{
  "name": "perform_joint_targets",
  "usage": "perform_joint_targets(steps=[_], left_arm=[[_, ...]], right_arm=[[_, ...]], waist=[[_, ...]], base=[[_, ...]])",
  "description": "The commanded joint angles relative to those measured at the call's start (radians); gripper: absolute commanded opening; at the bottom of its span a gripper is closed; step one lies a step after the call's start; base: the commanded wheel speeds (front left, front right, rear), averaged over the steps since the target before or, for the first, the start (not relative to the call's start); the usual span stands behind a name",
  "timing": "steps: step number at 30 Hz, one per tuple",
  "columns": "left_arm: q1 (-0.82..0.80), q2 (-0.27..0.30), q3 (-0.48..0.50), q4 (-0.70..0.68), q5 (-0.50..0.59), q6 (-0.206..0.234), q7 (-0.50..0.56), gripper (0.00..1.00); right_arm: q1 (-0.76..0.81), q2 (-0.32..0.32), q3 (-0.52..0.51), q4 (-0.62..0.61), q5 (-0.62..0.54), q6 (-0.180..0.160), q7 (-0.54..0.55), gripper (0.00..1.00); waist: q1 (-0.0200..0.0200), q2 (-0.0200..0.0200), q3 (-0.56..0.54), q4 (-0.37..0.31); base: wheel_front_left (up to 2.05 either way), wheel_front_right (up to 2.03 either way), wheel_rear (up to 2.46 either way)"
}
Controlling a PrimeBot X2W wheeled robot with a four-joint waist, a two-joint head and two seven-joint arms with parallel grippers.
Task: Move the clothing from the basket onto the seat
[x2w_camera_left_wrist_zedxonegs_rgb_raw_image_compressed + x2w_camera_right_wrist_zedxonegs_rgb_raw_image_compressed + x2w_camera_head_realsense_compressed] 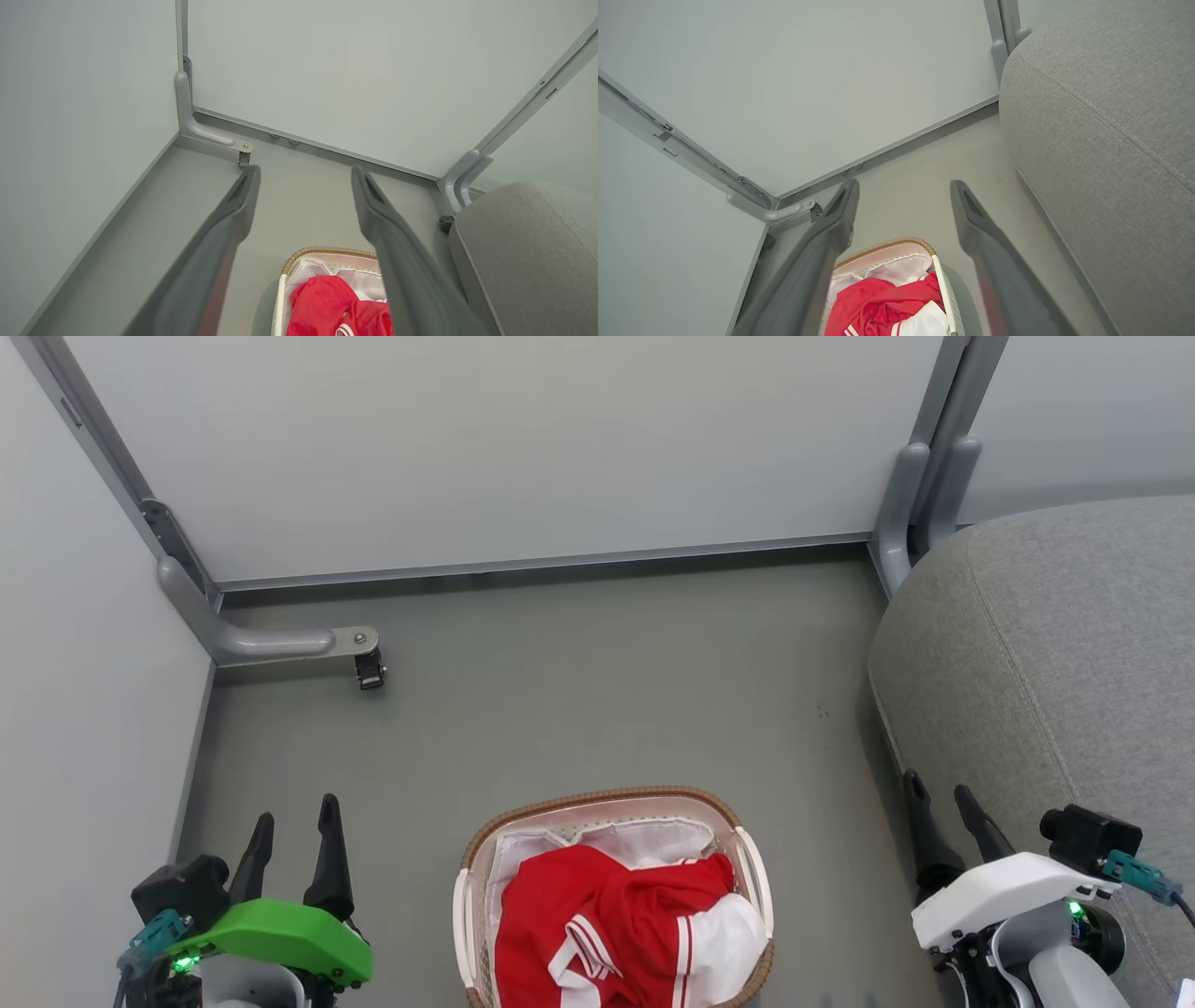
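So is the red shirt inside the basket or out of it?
Inside. The clothing lies crumpled within the rim of the basket, on top of the white liner, apart from the grey seat.

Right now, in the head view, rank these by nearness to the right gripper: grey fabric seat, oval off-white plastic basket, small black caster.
1. Grey seat, just right of the right gripper.
2. Basket, to its left.
3. Caster, far left corner.
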Motion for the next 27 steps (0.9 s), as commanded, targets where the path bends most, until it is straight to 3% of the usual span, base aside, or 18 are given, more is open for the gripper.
perform_joint_targets(steps=[1,13,27], left_arm=[[-0.015,0.013,-0.009,-0.005,0.034,0.008,-0.009,1.00],[-0.006,0.027,-0.047,0.009,0.148,0.024,-0.039,1.00],[0.011,0.003,-0.014,0.003,0.255,0.033,-0.072,1.00]], right_arm=[[-0.024,-0.010,0.005,0.000,-0.036,0.000,-0.012,1.00],[-0.030,-0.015,0.026,0.039,-0.172,0.000,-0.042,1.00],[-0.034,-0.001,0.016,0.067,-0.313,0.000,-0.075,1.00]], waist=[[0.0000,0.0000,0.000,0.000],[0.0000,0.0000,0.000,0.003],[0.0000,0.0000,0.001,0.005]], base=[[0.00,0.00,0.00],[0.00,0.00,0.00],[0.00,0.00,0.00]])
